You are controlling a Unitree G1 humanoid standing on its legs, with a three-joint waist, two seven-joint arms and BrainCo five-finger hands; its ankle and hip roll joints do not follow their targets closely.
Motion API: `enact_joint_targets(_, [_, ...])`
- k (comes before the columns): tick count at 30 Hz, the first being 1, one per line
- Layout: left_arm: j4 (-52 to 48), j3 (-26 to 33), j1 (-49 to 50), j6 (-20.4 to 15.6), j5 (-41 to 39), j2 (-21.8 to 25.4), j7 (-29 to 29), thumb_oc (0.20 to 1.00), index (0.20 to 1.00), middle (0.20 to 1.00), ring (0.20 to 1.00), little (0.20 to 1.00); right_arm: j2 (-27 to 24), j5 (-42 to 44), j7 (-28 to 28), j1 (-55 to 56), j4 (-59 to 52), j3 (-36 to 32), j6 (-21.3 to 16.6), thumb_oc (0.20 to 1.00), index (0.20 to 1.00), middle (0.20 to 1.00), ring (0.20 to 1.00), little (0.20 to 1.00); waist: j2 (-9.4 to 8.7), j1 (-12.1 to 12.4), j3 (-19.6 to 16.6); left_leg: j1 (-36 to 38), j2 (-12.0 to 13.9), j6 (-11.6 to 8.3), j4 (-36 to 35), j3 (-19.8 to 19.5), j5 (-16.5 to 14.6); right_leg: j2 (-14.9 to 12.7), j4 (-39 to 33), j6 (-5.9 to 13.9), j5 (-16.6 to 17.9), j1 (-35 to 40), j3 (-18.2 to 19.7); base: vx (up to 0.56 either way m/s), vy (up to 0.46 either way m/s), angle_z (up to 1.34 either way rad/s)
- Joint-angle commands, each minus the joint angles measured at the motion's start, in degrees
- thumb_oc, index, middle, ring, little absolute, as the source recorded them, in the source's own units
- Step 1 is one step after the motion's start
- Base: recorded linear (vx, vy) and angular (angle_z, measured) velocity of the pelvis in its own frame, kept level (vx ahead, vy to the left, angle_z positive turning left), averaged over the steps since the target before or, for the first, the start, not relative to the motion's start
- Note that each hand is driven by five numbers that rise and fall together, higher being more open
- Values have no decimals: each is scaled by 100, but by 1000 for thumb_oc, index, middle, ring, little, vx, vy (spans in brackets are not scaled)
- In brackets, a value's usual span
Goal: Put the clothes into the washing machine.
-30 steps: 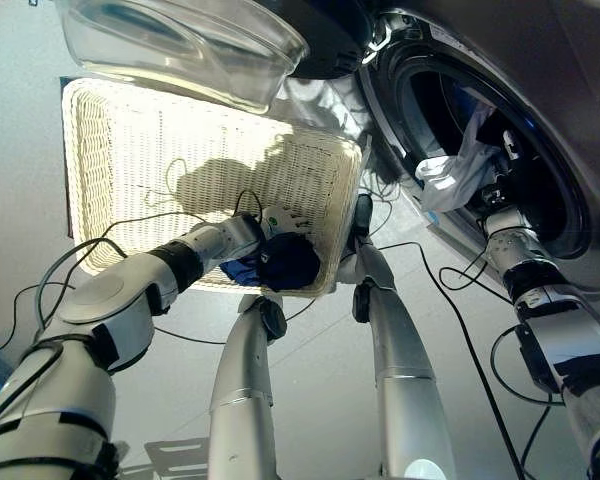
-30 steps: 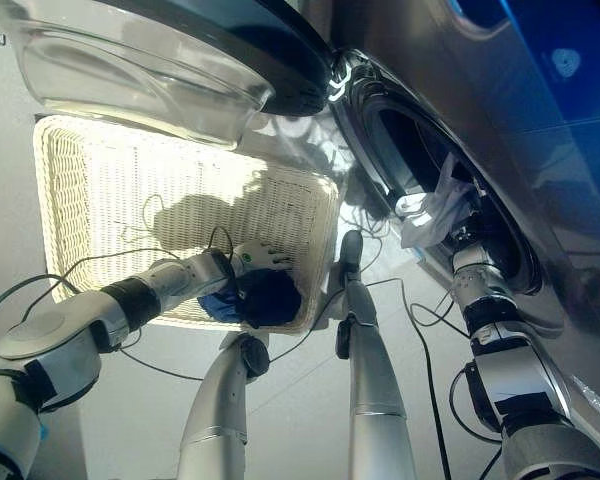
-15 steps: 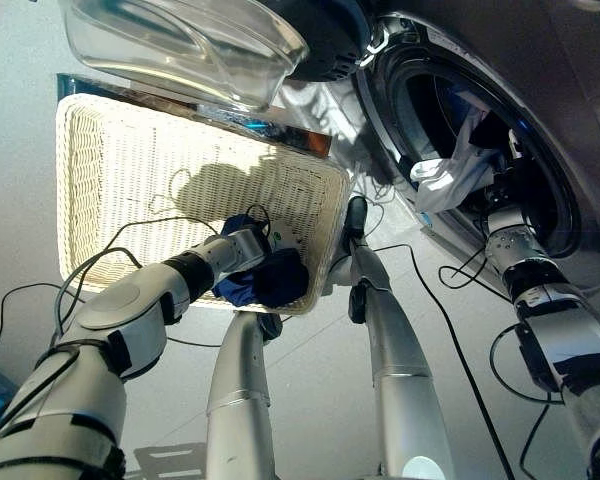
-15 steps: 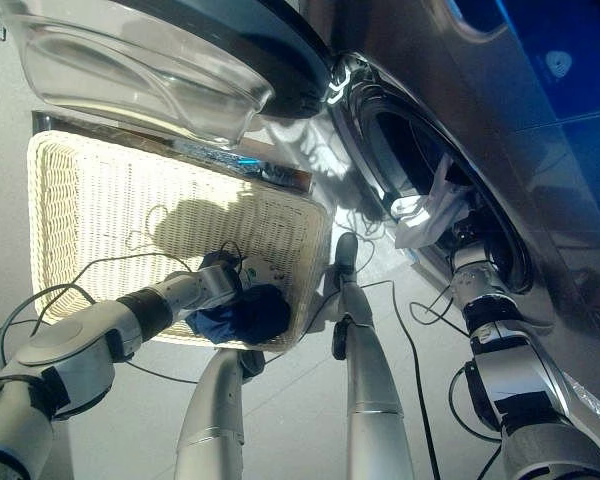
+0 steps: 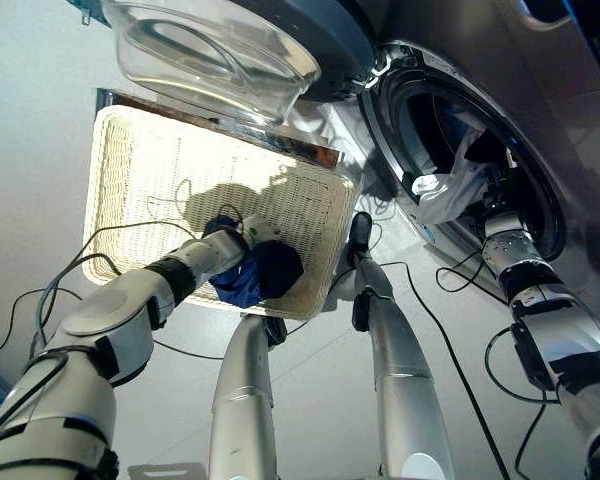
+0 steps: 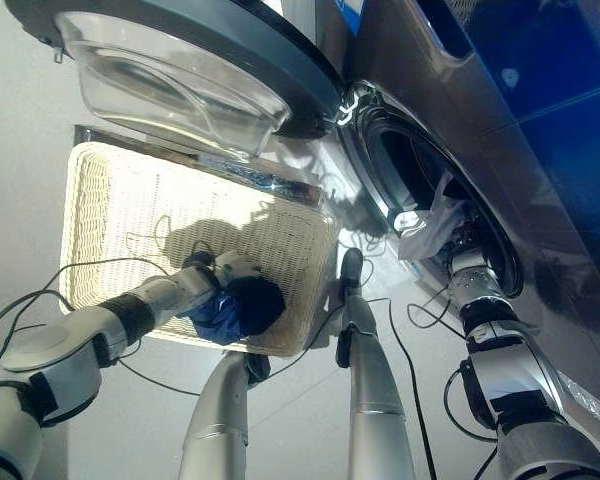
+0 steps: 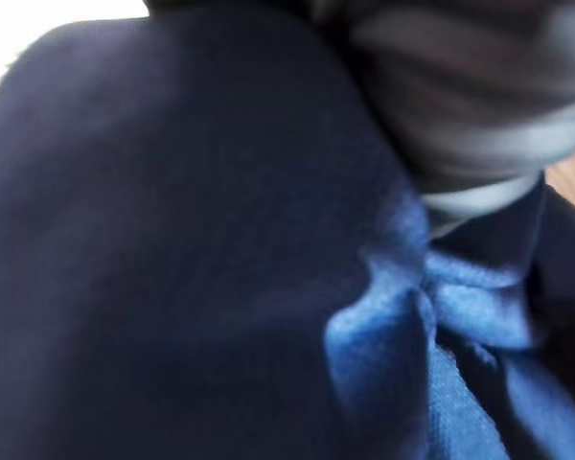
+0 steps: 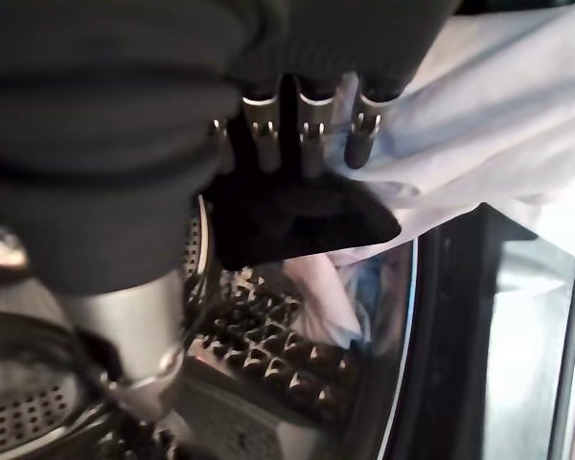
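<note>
A bundle of dark blue clothes lies in the near right corner of the white wicker basket. My left hand is shut on that bundle, and in the left wrist view the blue cloth bunches up against a finger. At the mouth of the washing machine's drum, my right hand is open beside a white cloth. The white cloth drapes past its fingers, with the ribbed drum wall beyond.
The machine's round glass door stands open above the basket's far edge. The basket sits on the floor just left of the machine's front. A strip of the basket's far rim shows under the door.
My left hand's fingers went from spread over the dark clothes to closed on them, gathering the bundle. The camera has shifted. The right hand stays at the drum mouth with the white cloth.
</note>
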Motion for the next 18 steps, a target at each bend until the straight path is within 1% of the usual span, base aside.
enact_joint_targets(1, [518,1293,457,-582,-1336,-86,1211,200,200,200,200,200,-345,-236,-137,263,-206,-318,-98,1000,1000,1000,1000,1000,-35,320,-148,443,49,-847,-388,78,117,-123,309,893,-225,237,-175,0,0,0])
enact_joint_targets(2, [611,1754,618,-895,-1527,-177,1400,200,200,200,200,200,-305,-364,-196,303,-262,-310,-85,1000,1000,1000,1000,1000,-46,358,-148,518,44,-836,-375,75,113,-132,353,872,-263,310,-200,-14,-24,4])
enact_joint_targets(3, [630,1887,668,-989,-1568,-197,1435,200,200,200,200,200,-285,-416,-216,321,-291,-298,-79,1000,1000,1000,1000,1000,-49,360,-148,544,42,-834,-369,75,111,-136,367,868,-274,334,-207,0,0,0])
enact_joint_targets(5, [630,1887,668,-989,-1568,-197,1435,200,200,200,200,200,-285,-416,-216,321,-291,-298,-79,1000,1000,1000,1000,1000,-49,360,-148,544,42,-834,-369,75,111,-136,367,868,-274,334,-207,1,-5,2])
enact_joint_targets(6, [644,2284,826,-1241,-1740,-272,1502,200,200,200,200,200,-218,-585,-288,391,-398,-291,-84,1000,1000,1000,1000,1000,-66,382,-148,631,34,-828,-357,73,104,-143,405,850,-313,416,-228,2,-10,4])
enact_joint_targets(8, [644,2284,826,-1241,-1740,-272,1502,200,200,200,200,200,-218,-585,-288,391,-398,-291,-84,1000,1000,1000,1000,1000,-66,382,-148,631,34,-828,-357,73,104,-143,405,850,-313,416,-228,-1,-11,5])
enact_joint_targets(9, [511,3217,1211,-2009,-2314,-457,1592,200,200,200,200,200,-33,-1175,-579,626,-793,-255,-100,1000,1000,1000,1000,1000,-111,439,-148,868,10,-806,-352,66,77,-154,520,805,-446,629,-287,-3,-12,6])
enact_joint_targets(11, [511,3217,1211,-2009,-2314,-457,1592,200,200,200,200,200,-33,-1175,-579,626,-793,-255,-100,1000,1000,1000,1000,1000,-111,439,-148,868,10,-806,-352,66,77,-154,520,805,-446,629,-287,-1,-6,3])
enact_joint_targets(12, [230,3796,1525,-2424,-2959,-662,1438,200,200,200,200,200,167,-2030,-740,918,-1154,-142,-81,1000,1000,1000,1000,1000,-143,475,-148,1073,-6,-765,-350,61,39,-157,646,759,-566,796,-312,0,0,0])
enact_joint_targets(14, [230,3796,1525,-2424,-2959,-662,1438,200,200,200,200,200,167,-2030,-740,918,-1154,-142,-81,1000,1000,1000,1000,1000,-143,475,-148,1073,-6,-765,-350,61,39,-157,646,759,-566,796,-312,0,0,0])
enact_joint_targets(15, [-219,4194,1875,-2613,-3443,-887,1235,200,200,200,200,200,311,-3396,-954,1240,-1597,136,180,1000,1000,1000,1000,1000,-192,494,-148,1266,-2,-716,-329,68,-9,-166,763,729,-670,962,-345,0,0,0])
enact_joint_targets(16, [-219,4194,1875,-2613,-3443,-887,1235,200,200,200,200,200,311,-3396,-954,1240,-1597,136,180,1000,1000,1000,1000,1000,-192,494,-148,1266,-2,-716,-329,68,-9,-166,763,729,-670,962,-345,17,-39,14])
enact_joint_targets(17, [-621,4483,2228,-2840,-3876,-1020,1013,200,200,200,200,200,330,-4328,-1011,1581,-1977,480,557,1000,1000,1000,1000,1000,-242,517,-148,1415,42,-662,-285,103,-62,-189,879,709,-758,1091,-394,29,-62,14])
enact_joint_targets(18, [-903,4654,2578,-3057,-4144,-1165,938,200,200,200,200,200,437,-5120,-823,1978,-2262,821,808,1000,1000,1000,1000,1000,-318,521,-148,1550,92,-618,-229,141,-123,-197,986,699,-836,1213,-441,39,-75,15])
